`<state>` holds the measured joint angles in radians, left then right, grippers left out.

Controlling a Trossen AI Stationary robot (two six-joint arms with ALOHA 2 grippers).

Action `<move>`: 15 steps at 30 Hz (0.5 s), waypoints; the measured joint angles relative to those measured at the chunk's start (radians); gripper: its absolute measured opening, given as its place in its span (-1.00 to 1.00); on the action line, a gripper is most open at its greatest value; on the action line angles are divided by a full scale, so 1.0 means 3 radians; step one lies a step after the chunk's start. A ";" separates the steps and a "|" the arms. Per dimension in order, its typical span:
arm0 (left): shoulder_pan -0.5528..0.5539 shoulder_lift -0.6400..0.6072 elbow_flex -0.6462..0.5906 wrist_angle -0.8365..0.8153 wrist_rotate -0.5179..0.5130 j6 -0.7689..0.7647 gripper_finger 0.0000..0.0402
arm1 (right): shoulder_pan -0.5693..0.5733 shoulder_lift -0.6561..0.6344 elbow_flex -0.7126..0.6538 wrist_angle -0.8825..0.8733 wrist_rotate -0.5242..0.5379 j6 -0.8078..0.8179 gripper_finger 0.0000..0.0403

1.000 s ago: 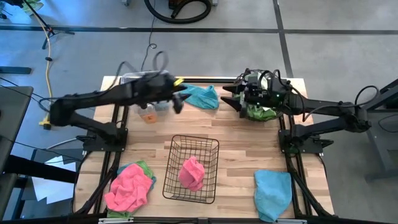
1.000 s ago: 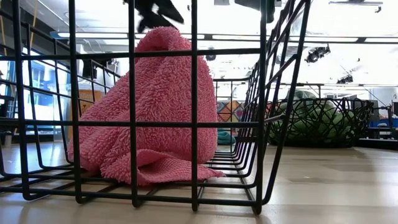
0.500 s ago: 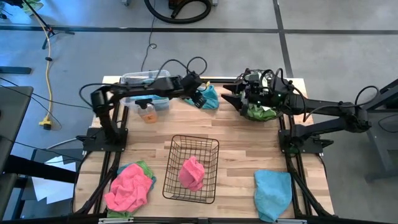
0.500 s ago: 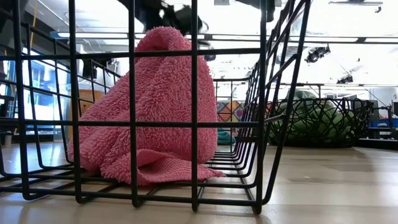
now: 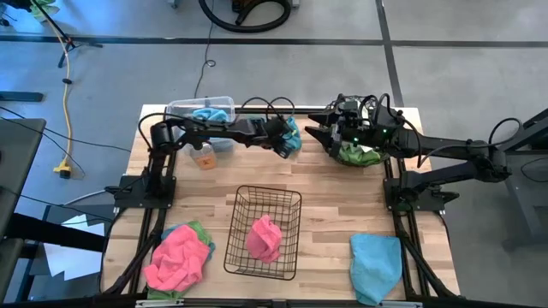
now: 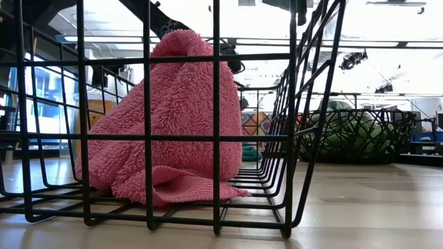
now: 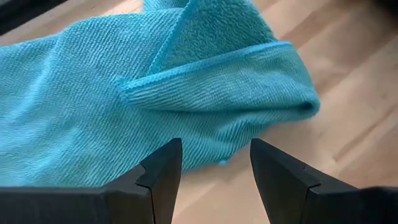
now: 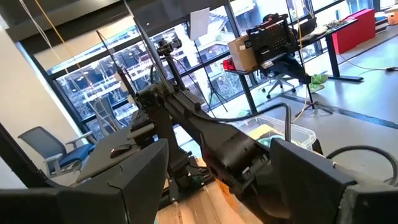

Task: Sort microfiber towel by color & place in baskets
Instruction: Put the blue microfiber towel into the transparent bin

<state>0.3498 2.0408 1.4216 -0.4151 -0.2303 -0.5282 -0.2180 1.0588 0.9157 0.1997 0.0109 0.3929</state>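
One blue towel (image 7: 155,87) lies flat, folded.

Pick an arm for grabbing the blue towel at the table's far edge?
Left. The left gripper hangs open right over that blue towel; the right gripper sits at the round basket.

Bright, even light — low view glares from ceiling lights, background soft.
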 joint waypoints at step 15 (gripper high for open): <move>-0.0055 0.0381 0.0015 0.0265 -0.0123 -0.0579 -0.15 | 0.0000 0.0000 -0.0001 -0.0006 -0.0016 -0.0022 0.38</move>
<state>0.3333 2.1551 1.4261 -0.3356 -0.2672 -0.7019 -0.2180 1.0588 0.9154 0.1978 0.0060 0.3864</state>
